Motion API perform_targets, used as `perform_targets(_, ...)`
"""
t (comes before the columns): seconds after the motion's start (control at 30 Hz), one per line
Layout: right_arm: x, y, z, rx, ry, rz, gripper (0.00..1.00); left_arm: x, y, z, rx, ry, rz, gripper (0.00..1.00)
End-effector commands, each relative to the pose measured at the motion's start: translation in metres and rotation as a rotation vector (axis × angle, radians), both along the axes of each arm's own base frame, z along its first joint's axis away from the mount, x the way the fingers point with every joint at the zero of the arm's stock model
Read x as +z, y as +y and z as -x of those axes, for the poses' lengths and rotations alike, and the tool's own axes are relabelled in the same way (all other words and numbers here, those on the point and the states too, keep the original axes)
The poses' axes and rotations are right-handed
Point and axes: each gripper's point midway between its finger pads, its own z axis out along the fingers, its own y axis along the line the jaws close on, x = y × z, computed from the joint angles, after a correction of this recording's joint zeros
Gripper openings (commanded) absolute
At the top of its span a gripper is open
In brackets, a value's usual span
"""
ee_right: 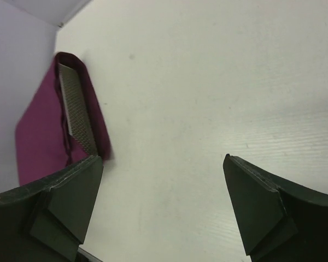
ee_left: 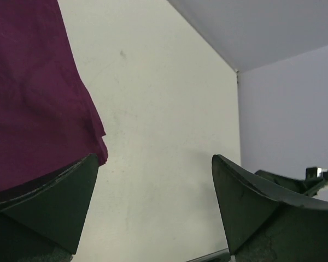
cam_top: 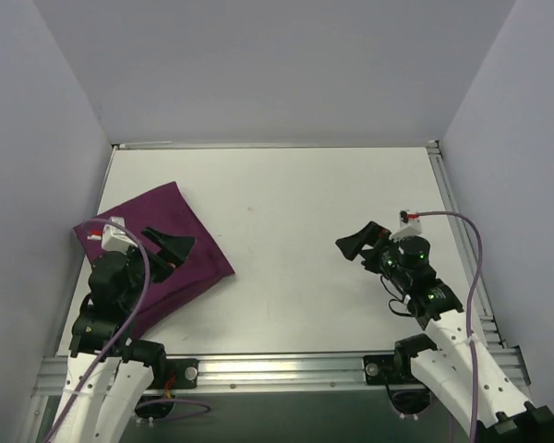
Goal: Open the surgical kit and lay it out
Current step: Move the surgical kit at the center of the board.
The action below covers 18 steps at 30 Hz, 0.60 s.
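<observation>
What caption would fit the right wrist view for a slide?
Open right gripper facing the purple cloth wrap, whose open side shows the wire-mesh tray inside, on the white table.

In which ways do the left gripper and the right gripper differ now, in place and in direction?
The left gripper is over the purple cloth wrap, near its edge; the right gripper is over the white table, well apart from the wrap. The left gripper points to the right side, the right gripper to the left, toward the wrap. Both are open and hold nothing.
</observation>
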Motion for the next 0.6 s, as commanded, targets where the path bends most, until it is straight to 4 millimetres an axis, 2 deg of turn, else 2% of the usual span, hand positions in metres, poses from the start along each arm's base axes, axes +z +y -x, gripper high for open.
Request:
perform_targets(0.0,-0.009,0.001,-0.013,0.018,0.017,0.082,1.0,0.007,-0.008,0.011,-0.16,-0.031,-0.198,0.94)
perform_targets(0.03,-0.01,0.004,-0.017,0.028,0.022,0.092,1.0,0.009,-0.007,0.011,-0.157,-0.035,-0.205,0.94)
perform_targets(0.07,-0.025,0.011,-0.024,0.063,0.07,0.114,1.0,0.012,-0.007,0.01,-0.154,-0.041,-0.208,0.94)
perform_targets(0.1,-0.01,0.022,-0.035,0.108,0.017,0.126,1.0,0.018,-0.007,0.008,-0.154,-0.064,-0.214,0.94)
perform_targets(0.13,-0.009,0.03,-0.042,0.127,0.015,0.136,1.0,0.023,-0.009,0.009,-0.179,-0.087,-0.228,0.94)
perform_targets(0.17,-0.024,0.04,-0.05,0.155,0.058,0.161,1.0,0.024,-0.01,0.007,-0.184,-0.083,-0.233,0.94)
perform_targets(0.2,-0.005,0.064,-0.059,0.212,-0.004,0.164,1.0,0.021,-0.009,0.007,-0.183,-0.064,-0.24,0.94)
perform_targets(0.23,-0.005,0.075,-0.064,0.235,-0.007,0.175,1.0,0.019,-0.006,0.005,-0.168,-0.046,-0.252,0.94)
perform_targets(0.27,-0.019,0.09,-0.074,0.262,0.023,0.192,1.0,0.019,-0.005,0.003,-0.173,-0.032,-0.275,0.94)
perform_targets(0.3,-0.019,0.106,-0.078,0.3,0.016,0.195,1.0,0.013,-0.002,0.004,-0.17,0.0,-0.298,0.94)
perform_targets(0.33,-0.004,0.132,-0.081,0.346,-0.018,0.187,0.99,0.009,0.001,0.004,-0.168,0.021,-0.326,0.94)
perform_targets(0.37,-0.025,0.145,-0.087,0.358,0.039,0.206,0.99,0.008,0.008,0.001,-0.135,0.054,-0.345,0.94)
perform_targets(0.4,-0.03,0.157,-0.09,0.365,0.06,0.206,0.96,0.002,0.012,0.004,-0.121,0.102,-0.359,0.94)
perform_targets(0.43,-0.037,0.181,-0.091,0.383,0.093,0.188,0.91,0.0,0.018,0.002,-0.089,0.131,-0.367,0.94)
perform_targets(0.47,-0.04,0.192,-0.091,0.379,0.11,0.181,0.91,0.007,0.021,0.003,-0.065,0.133,-0.363,0.94)
perform_targets(0.5,-0.043,0.202,-0.093,0.371,0.113,0.175,0.9,0.003,0.027,0.007,-0.033,0.18,-0.364,0.94)
perform_targets(0.53,-0.034,0.216,-0.098,0.35,0.113,0.135,0.89,0.005,0.029,0.007,-0.002,0.193,-0.334,0.94)
perform_targets(0.57,-0.051,0.233,-0.089,0.363,0.151,0.147,0.89,0.006,0.027,0.008,-0.005,0.19,-0.323,0.94)
